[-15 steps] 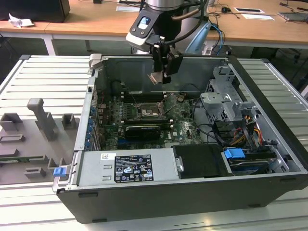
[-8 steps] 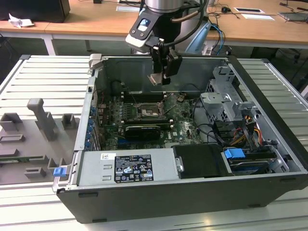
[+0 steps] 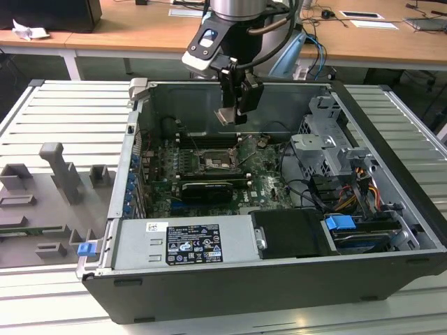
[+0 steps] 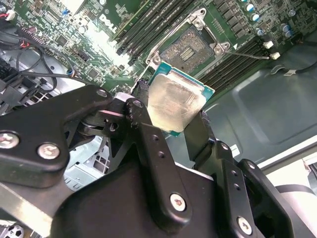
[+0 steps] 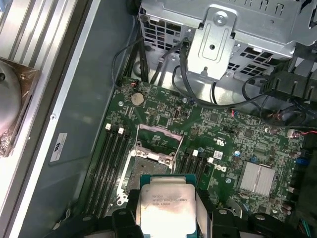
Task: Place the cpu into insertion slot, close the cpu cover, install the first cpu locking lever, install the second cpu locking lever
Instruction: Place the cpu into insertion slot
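Note:
My gripper (image 3: 236, 110) hangs inside the open computer case, shut on the cpu (image 3: 226, 116), a flat square chip with a silvery top. Both wrist views show the cpu (image 4: 173, 101) (image 5: 166, 204) pinched by its edges between the black fingers (image 4: 148, 136). It is held in the air above the green motherboard (image 3: 265, 178), apart from it. The insertion slot (image 4: 190, 49) (image 5: 143, 171) (image 3: 215, 162) lies open below the chip, between the memory slots. The cpu cover (image 5: 161, 128) stands swung back from the slot as a thin metal frame.
A long black expansion card (image 3: 207, 190) lies close beside the slot. A metal drive cage (image 3: 325, 150) with cable bundles fills the exterior view's right. The labelled power supply (image 3: 185, 244) sits at the front. Case walls (image 3: 133, 160) ring the board. Grey fixture blocks (image 3: 59, 174) stand outside.

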{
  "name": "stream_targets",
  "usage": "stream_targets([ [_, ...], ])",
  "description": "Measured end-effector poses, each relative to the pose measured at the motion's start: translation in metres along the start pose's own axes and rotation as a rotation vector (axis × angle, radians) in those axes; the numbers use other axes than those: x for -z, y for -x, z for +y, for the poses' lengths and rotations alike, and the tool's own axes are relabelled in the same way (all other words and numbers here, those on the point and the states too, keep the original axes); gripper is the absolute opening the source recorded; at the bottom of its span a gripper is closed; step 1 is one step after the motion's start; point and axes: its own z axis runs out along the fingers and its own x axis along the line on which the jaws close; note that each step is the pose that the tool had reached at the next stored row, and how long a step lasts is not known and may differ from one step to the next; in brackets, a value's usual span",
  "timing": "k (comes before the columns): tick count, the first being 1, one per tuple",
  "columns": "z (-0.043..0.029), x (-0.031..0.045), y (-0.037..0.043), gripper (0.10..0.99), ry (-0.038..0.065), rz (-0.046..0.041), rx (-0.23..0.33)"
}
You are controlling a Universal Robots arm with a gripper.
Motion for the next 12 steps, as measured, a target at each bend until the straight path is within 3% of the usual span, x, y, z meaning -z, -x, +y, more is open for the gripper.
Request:
stream_targets([
  [4,0.0000,-0.0010,-0.0001,0.533,0.000,-0.0006,-0.005],
  [9,-0.0005,-0.0074,-0.0001,0.533,0.003,-0.0131,-0.152],
  [12,-0.0007,-0.0092,-0.0001,0.533,0.004,-0.0163,-0.190],
])
